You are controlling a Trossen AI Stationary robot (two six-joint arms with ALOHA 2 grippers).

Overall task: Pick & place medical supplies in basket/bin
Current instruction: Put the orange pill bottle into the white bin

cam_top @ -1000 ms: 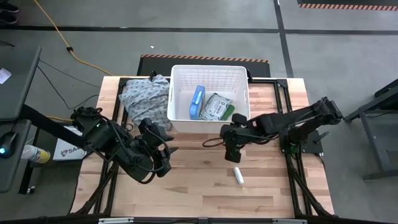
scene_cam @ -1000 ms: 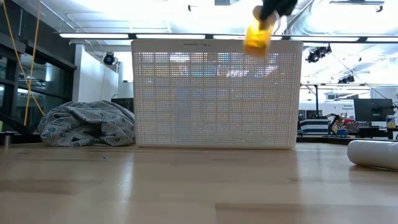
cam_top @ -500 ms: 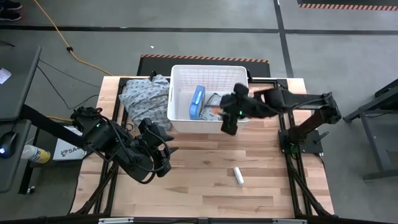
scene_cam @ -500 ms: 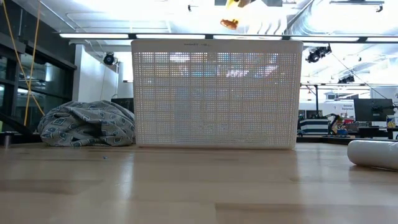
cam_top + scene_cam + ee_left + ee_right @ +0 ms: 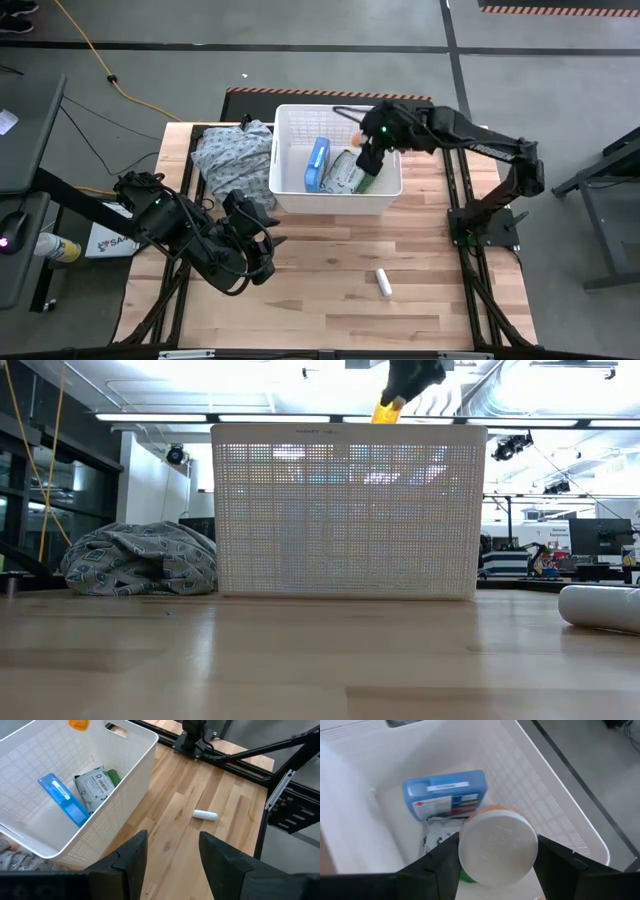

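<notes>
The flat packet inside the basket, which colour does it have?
Blue, with a white label; the flat packet shows best in the right wrist view.

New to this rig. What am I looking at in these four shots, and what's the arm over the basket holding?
It is a table robot with two dark arms, each ending in a two-finger gripper. One picture looks straight down from above, one sits at table height, and two come from cameras on the wrists.

On the wooden table stands a white basket holding a blue-white packet, a grey-white soft pack and a green bar. A grey patterned cloth lies beside the basket, and a white tube lies on the bare wood.

The right gripper is above the basket, its fingers shut on an orange vial with a white cap; the table-height picture shows it above the rim. The left gripper waits open near the table's front, holding nothing.
</notes>
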